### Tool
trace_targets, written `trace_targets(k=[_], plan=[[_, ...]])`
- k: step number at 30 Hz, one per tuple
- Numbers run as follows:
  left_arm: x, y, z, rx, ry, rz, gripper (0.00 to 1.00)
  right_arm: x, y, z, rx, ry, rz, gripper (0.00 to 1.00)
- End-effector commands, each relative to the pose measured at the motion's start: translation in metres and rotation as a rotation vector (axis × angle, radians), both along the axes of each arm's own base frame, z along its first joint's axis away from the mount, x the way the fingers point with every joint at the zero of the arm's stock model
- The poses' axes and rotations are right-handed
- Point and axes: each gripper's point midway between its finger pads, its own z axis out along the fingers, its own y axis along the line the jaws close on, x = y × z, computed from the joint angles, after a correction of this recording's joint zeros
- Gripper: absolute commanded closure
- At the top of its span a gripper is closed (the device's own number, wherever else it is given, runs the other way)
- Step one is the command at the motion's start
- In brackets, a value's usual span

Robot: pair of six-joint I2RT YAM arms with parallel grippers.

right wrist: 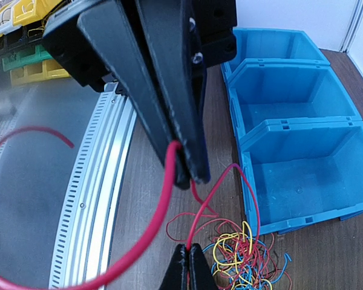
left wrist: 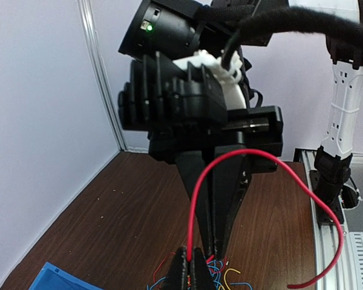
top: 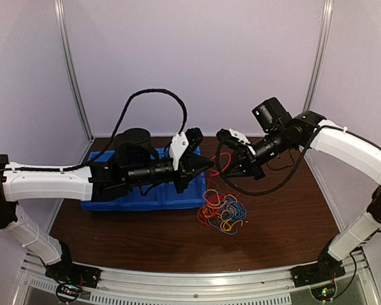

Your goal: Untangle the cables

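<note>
The cables lie as a loose red, blue and yellow tangle on the brown table, just right of the blue bin. The two grippers meet tip to tip a little above and behind it. My left gripper is shut on a red cable, which arcs up and right to a free end. Across from it, my right gripper is shut on a thinner red strand that loops back down into the tangle. Whether both hold the same cable I cannot tell. The overhead camera shows the left gripper and right gripper nearly touching.
A blue bin with three compartments sits under the left arm. A perforated metal rail runs along the table's near edge. Thick black arm cables loop overhead. Pale walls close in the back and sides.
</note>
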Motion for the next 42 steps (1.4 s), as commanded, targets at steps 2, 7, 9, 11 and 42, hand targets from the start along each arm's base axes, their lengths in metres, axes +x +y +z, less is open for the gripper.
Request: trace_targets(k=[2,7,9,11,42], plan=[[-0.008,-0.011,-0.008,0.057,-0.033,-0.082,1.00,-0.003,0.000,0.022,0.031,-0.051,0.012,1.00],[-0.001,-0.015,-0.022,0.094,-0.027,-0.061,1.00,-0.005,-0.002,0.017,0.019,-0.053,0.019,1.00],[0.002,-0.017,-0.025,0.109,-0.030,-0.054,0.99,-0.005,-0.002,0.015,0.014,-0.051,0.018,1.00],[0.006,-0.018,-0.027,0.119,-0.037,-0.038,0.96,-0.006,-0.002,0.015,0.012,-0.051,0.020,1.00],[0.005,0.019,-0.014,0.080,-0.077,0.132,1.00,0.014,0.004,-0.013,-0.066,-0.017,-0.044,1.00]])
